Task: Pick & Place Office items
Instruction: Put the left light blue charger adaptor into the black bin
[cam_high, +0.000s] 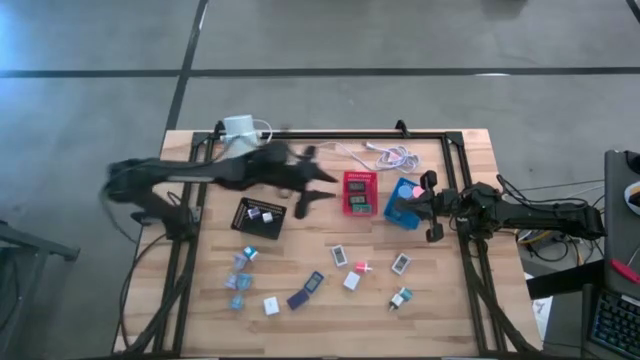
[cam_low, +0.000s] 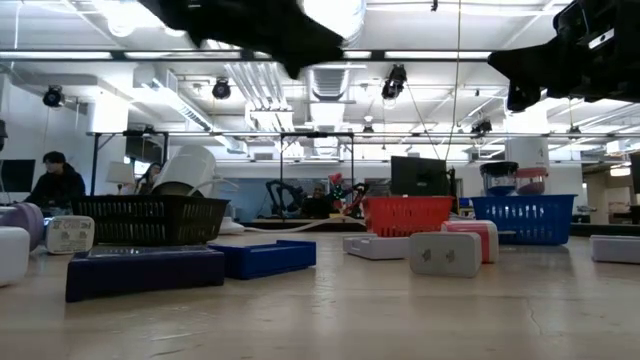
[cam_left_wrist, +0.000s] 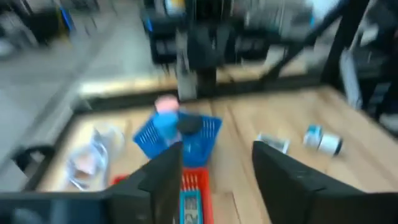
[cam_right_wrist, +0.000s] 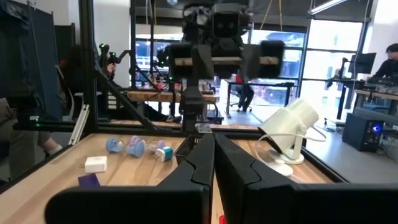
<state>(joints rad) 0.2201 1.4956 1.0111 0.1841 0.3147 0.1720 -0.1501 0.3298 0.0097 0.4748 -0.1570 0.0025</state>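
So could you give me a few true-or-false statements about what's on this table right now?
1. The red tray sits between the black tray and the blue tray. True.
2. The blue tray is empty. False: it holds pink, blue and black pieces.
3. The right gripper is shut. True.
4. All the small items are already in trays. False: many lie loose on the table.
5. The left gripper holds the red tray. False: its fingers are apart with nothing between them.

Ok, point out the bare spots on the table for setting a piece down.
Bare wood lies along the near right corner, past the small pieces, and between the black tray and red tray, though the left claw hovers there. The near-left cluster is crowded.
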